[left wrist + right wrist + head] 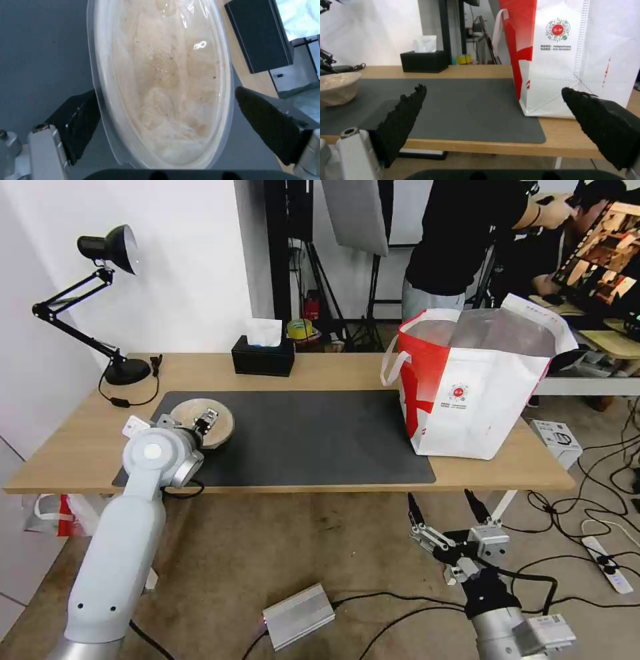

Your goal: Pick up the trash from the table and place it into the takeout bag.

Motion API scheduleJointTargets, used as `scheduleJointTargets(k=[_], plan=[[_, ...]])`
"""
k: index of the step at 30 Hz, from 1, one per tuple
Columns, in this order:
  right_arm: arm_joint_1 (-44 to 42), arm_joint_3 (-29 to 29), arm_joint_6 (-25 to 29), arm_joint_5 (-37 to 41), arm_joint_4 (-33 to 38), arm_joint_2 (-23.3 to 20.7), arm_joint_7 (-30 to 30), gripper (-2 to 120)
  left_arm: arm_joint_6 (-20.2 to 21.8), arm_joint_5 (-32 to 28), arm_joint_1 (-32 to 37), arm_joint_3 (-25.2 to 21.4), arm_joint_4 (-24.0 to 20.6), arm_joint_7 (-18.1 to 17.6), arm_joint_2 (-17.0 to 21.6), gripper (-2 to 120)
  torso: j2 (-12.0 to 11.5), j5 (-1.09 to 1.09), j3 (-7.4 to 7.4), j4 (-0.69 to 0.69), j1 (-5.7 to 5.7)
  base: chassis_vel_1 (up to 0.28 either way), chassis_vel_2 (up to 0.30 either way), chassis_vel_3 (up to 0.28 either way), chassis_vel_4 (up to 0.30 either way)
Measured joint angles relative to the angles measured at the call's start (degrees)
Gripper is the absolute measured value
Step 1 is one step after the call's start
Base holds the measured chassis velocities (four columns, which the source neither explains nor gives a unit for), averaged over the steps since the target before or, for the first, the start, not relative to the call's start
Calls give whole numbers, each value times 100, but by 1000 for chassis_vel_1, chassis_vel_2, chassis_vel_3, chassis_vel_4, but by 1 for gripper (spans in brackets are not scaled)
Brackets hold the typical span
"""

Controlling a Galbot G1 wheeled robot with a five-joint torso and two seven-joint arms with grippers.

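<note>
My left arm reaches up from the floor side and bends at a white wrist joint over the near edge of the tabletop point(320, 370). Left jaws point(166, 117) are spread wide, one finger point(78, 122) on each side of the shallow tan bowl point(160, 82). Whether the pads touch its rim I cannot tell. The bowl sits on the dark grey mat point(307, 437); a clear film covers it, with pale beige contents beneath, too vague to name. In the head view my own wrist and gripper hide only part of the bowl's near left side.

Right gripper is held level, above tabletop height, short of the front edge, over the floor. Right jaws point(496, 112) spread, holding nothing, pointing across the tabletop. Ahead of them and toward the outer finger stands the takeout bag point(477, 393), upright on the tabletop, one corner on the mat. Its top is cut off in the right wrist view.

The bag bears a round red logo point(557, 30) ringed with dots, and two lines of small print below, too fine to read.

Far beyond the left jaws: black tissue box point(263, 356), black desk lamp point(100, 300).
</note>
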Motion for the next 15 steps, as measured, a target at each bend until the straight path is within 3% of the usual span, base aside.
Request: scheduleJointTargets(k=[10,15], plan=[[0,0,0,0,0,0,0,100,13,95,-52,37,98,-34,-82,99,0,0,0,0,0,0,0,0,0],[0,0,0,0,0,0,0,100,-8,106,-12,13,67,-41,-73,78,0,0,0,0,0,0,0,0,0]])
